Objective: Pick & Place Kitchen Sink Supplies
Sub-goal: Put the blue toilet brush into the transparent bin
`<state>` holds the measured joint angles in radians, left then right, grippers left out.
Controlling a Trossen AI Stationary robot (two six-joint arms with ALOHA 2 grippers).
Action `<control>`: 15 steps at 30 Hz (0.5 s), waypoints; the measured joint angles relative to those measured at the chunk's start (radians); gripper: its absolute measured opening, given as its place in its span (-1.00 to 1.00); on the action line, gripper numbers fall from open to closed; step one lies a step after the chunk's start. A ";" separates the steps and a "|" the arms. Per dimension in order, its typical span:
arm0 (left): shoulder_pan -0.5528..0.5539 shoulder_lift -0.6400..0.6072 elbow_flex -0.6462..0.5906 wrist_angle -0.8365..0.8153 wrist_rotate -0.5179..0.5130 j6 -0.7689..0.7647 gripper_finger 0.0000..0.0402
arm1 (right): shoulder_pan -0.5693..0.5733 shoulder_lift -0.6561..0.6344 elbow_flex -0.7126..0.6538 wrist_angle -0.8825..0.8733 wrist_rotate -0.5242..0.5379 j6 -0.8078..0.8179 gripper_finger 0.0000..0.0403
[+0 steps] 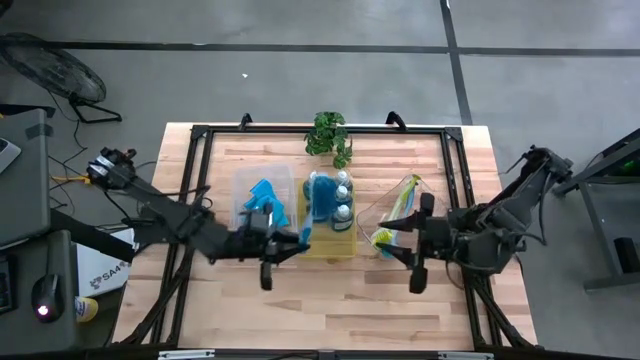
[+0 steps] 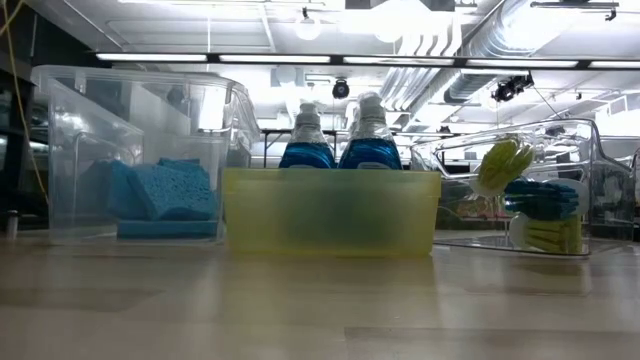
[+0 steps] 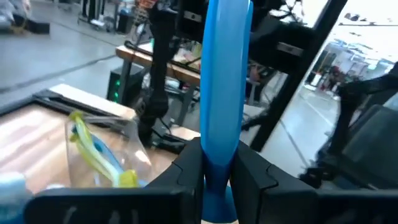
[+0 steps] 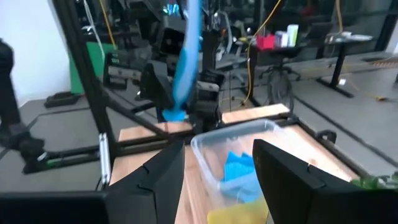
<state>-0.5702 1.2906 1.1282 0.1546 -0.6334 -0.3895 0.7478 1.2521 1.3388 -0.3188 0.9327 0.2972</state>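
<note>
My left gripper (image 1: 298, 240) is shut on a blue dish brush (image 3: 225, 68) and hangs above the table, near the front of the yellow tray (image 1: 330, 240). The yellow tray holds several soap bottles (image 2: 340, 145) and something blue (image 1: 322, 195). My right gripper (image 1: 392, 243) hangs open and level, facing the left one, with nothing between its fingers (image 4: 283, 171). Blue sponges (image 2: 160, 190) lie in the left clear tray (image 1: 262, 175). Yellow-green and blue brushes (image 2: 530, 200) lie in the right clear tray (image 1: 372, 212). My left gripper pinches the blue brush's handle near its lower end (image 3: 217, 163) between its two fingers. The fingers come level from the table's left and lie across the handle. The brush stands roughly upright above the fingers, and a short stub (image 4: 174, 115) shows below them. It is lifted clear of the table.
A small green potted plant (image 1: 328, 135) stands at the far edge behind the trays. A black frame (image 1: 200, 130) borders the tabletop. Bare wood (image 1: 330, 300) lies in front of the trays and both grippers.
</note>
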 joint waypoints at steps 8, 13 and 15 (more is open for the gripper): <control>0.082 0.046 -0.001 0.077 0.110 0.045 -0.75 | -0.097 0.064 0.000 0.311 -0.065 -0.271 -0.09; 0.094 0.067 -0.001 0.103 0.135 0.042 -0.74 | -0.178 0.068 0.000 0.477 -0.191 -0.342 -0.09; 0.094 0.076 -0.001 0.122 0.139 0.052 -0.74 | -0.217 0.068 0.000 0.499 -0.283 -0.315 -0.09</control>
<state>-0.4767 1.3666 1.1275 0.2763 -0.4942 -0.3378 0.5304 1.3205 1.3388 0.1802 0.6493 -0.0174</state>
